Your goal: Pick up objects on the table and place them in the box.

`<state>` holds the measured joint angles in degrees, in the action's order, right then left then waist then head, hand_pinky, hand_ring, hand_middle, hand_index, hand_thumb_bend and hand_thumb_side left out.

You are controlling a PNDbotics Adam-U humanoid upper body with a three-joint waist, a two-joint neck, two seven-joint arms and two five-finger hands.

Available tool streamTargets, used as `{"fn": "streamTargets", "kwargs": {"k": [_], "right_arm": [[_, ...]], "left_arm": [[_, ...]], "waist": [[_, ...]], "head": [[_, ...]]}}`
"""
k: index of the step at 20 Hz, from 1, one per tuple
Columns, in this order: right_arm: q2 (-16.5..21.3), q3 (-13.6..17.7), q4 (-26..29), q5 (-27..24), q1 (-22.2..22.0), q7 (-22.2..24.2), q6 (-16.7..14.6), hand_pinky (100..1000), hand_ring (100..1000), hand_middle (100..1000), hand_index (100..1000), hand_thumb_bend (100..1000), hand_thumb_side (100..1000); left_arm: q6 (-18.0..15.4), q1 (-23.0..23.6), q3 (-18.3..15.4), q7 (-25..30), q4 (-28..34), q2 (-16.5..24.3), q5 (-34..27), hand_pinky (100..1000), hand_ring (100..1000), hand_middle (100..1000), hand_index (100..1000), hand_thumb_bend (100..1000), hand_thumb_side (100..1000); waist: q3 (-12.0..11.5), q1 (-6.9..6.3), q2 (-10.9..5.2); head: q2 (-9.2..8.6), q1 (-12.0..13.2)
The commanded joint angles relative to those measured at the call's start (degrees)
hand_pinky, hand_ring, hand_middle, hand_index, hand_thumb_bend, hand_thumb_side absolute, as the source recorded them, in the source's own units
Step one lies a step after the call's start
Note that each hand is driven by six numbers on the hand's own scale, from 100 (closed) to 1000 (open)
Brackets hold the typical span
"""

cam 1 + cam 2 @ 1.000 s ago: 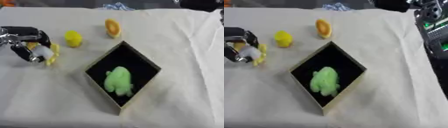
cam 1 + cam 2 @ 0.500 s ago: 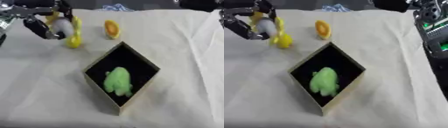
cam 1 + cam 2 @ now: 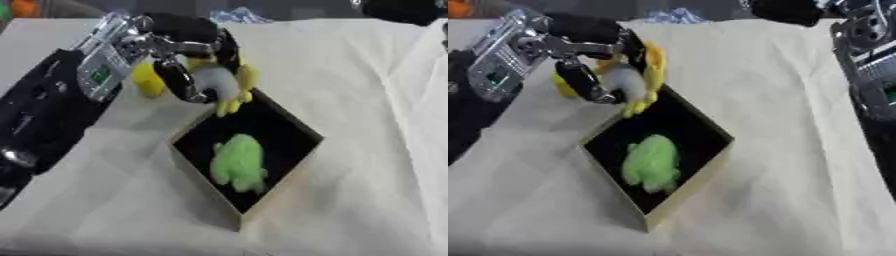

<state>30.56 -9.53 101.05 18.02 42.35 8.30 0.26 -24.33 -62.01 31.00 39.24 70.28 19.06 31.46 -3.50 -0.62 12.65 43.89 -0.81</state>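
You're on the carry-and-drop step: your left robot hand (image 3: pixel 188 75) has its fingers curled round a yellow-and-white soft toy (image 3: pixel 223 85), hanging it over the far corner of the box (image 3: pixel 203 172), where a green toy (image 3: pixel 238 162) already lies. Next, judge the toy to be over the dark opening, then let the fingers spread so it falls inside the rim. Another yellow toy (image 3: pixel 147 80) sits on the desk (image 3: pixel 367 100) just behind the hand.
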Motion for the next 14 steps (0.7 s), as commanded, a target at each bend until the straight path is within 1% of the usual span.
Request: {"fn": "streamTargets", "kwargs": {"k": [1,4,5,6,7,8,9,10,11,14], "right_arm": [[0.6,0.6,1.1,-0.3,1.0,0.0,-0.1,889,872,672,814,100,306],[0.4,0.7,1.2,-0.3,1.0,-0.1,0.0,889,872,672,813,100,307],[0.4,0.7,1.2,-0.4,1.0,-0.1,0.0,889,872,672,813,100,308],[0.3,0.8,1.3,-0.4,1.0,-0.1,0.0,889,872,672,813,100,308],[0.3,0.8,1.3,-0.4,0.9,-0.1,0.0,889,872,672,813,100,309],[0.3,0.8,1.3,-0.4,0.9,-0.1,0.1,889,872,671,813,100,309],[0.3,0.9,1.3,-0.4,0.8,-0.1,0.1,889,871,671,813,100,310],[0.3,0.9,1.3,-0.4,0.8,-0.2,0.1,889,871,671,812,100,310],[0.3,1.0,1.3,-0.4,0.7,-0.2,0.1,889,871,671,812,100,310],[0.3,1.0,1.3,-0.4,0.6,-0.2,0.2,889,871,671,812,100,311]], "left_arm": [[-0.8,-1.5,-0.3,1.6,-2.4,-2.4,1.9,741,643,592,724,247,100],[-1.3,-1.3,-0.8,1.2,-4.8,-4.3,4.0,755,662,614,747,267,100],[-1.6,-1.2,-0.9,1.3,-5.5,-4.8,4.7,765,678,632,766,290,100],[-1.9,-1.2,-1.0,1.5,-6.1,-5.2,5.3,784,721,688,808,328,100],[-2.3,-1.1,-1.1,1.8,-6.7,-5.5,5.9,803,755,738,843,364,145],[-2.6,-1.1,-1.2,1.9,-7.1,-5.6,6.5,824,786,779,882,431,273],[-2.8,-1.1,-1.4,1.9,-7.4,-5.6,7.1,836,803,800,900,482,365],[-2.9,-1.1,-1.6,1.6,-7.5,-5.5,7.6,849,820,821,916,533,438],[-3.0,-1.0,-1.9,1.3,-7.6,-5.3,8.2,856,828,832,925,563,477],[-3.1,-1.0,-2.5,0.5,-6.9,-4.6,9.1,857,833,841,942,582,488]], "waist": [[0.1,0.04,-0.94],[0.3,0.04,-0.83],[0.3,0.02,-0.81],[0.4,0.01,-0.79],[0.4,-0.01,-0.77],[0.4,-0.02,-0.76],[0.4,-0.03,-0.75],[0.4,-0.04,-0.76],[0.4,-0.06,-0.77],[0.3,-0.12,-0.84]], "head": [[0.23,0.2],[0.23,0.0],[0.23,-0.1],[0.23,-0.2],[0.23,-0.2],[0.23,-0.3],[0.23,-0.4],[0.23,-0.4],[0.23,-0.4],[0.23,-0.6]]}}
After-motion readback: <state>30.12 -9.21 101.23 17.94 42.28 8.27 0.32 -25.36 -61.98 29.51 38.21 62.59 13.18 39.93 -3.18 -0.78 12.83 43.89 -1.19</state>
